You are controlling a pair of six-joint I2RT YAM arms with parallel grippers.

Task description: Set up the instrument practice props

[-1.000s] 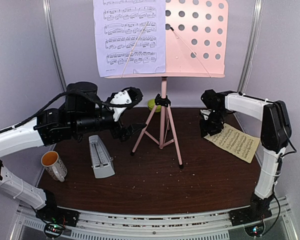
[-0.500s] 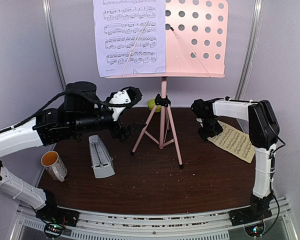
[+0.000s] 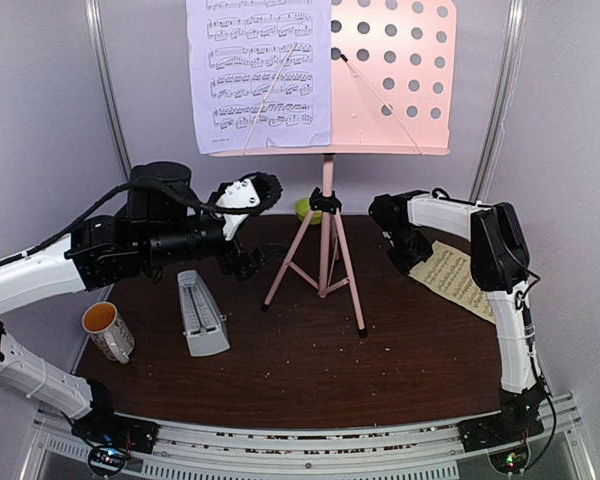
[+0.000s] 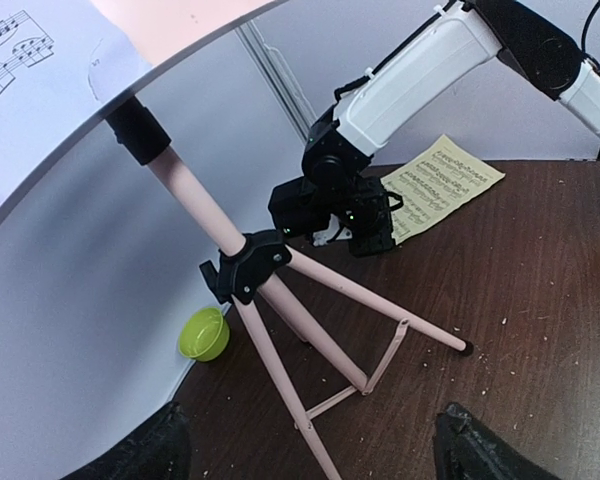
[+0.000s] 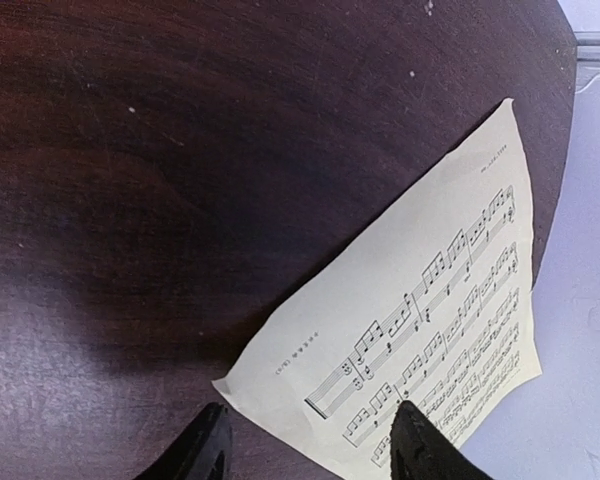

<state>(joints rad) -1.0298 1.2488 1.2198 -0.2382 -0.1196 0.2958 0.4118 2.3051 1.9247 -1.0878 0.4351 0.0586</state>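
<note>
The pink tripod music stand (image 3: 325,250) stands at the back centre of the table. Its perforated desk (image 3: 395,75) carries a lavender sheet-music page (image 3: 260,75) on its left half. A pale-yellow page (image 3: 467,280) lies flat on the table at the right. The grey pyramid metronome (image 3: 202,315) stands front left. My left gripper (image 3: 242,262) is open and empty, just left of the tripod legs (image 4: 310,330). My right gripper (image 3: 412,262) is open, low over the yellow page's (image 5: 420,330) left corner, one fingertip (image 5: 418,440) above the paper.
A white mug with an orange inside (image 3: 108,330) stands at the front left. A small lime-green bowl (image 3: 305,208) sits behind the tripod by the back wall; it also shows in the left wrist view (image 4: 204,333). Crumbs dot the dark table (image 3: 310,370).
My right gripper has come lower and turned at the yellow page's left corner. My left arm has barely moved.
</note>
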